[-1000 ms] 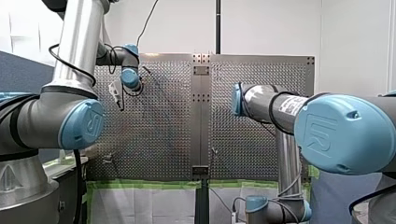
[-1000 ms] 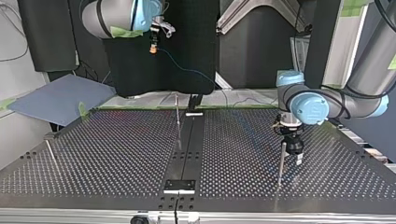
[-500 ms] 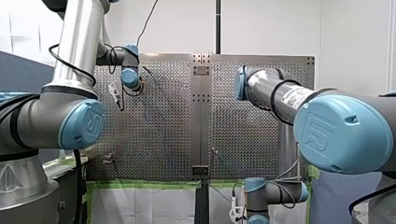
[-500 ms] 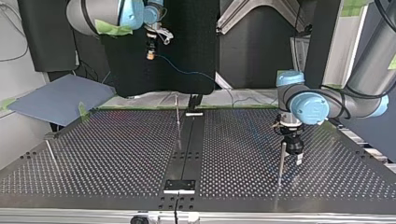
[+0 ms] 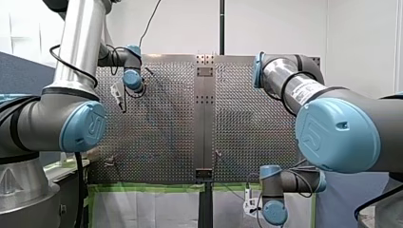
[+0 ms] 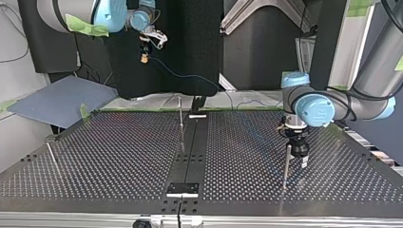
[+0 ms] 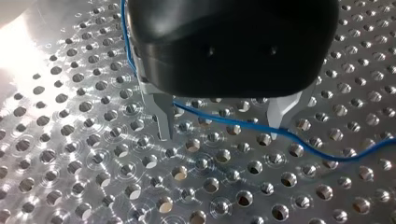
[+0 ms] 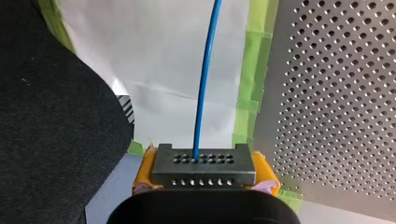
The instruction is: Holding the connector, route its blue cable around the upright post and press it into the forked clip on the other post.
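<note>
Counter: the perforated metal counter (image 6: 119, 161) carries thin upright metal posts. A dragged loop of cable may catch on a post tip.
Right arm: my right arm's pincer (image 8: 204, 170) hangs high, past the counter's far edge in the top view. Its yellow pads are clamped on the connector. Risk: swinging further out may pull the cable taut before it is routed.
Left arm: my left arm's pincer (image 7: 219, 133) stands apart, low over the counter, just beside the post at the top view's right (image 6: 286, 166). It grips nothing. Risk: the cable may slide out of the gap if tension rises.
Centre post: the thin post at the counter's middle (image 6: 181, 124) stands near the cable's path. Risk: the cable may wrap the wrong side. The frames do not show which post bears the forked clip.
Cable: the thin blue cable (image 7: 243, 122) runs from the connector down to the counter and crosses between the left fingers.
Connector: the dark grey block connector with rows of holes (image 8: 204, 163) sits square between the pads. Risk: a sideways cable pull may twist it.
</note>
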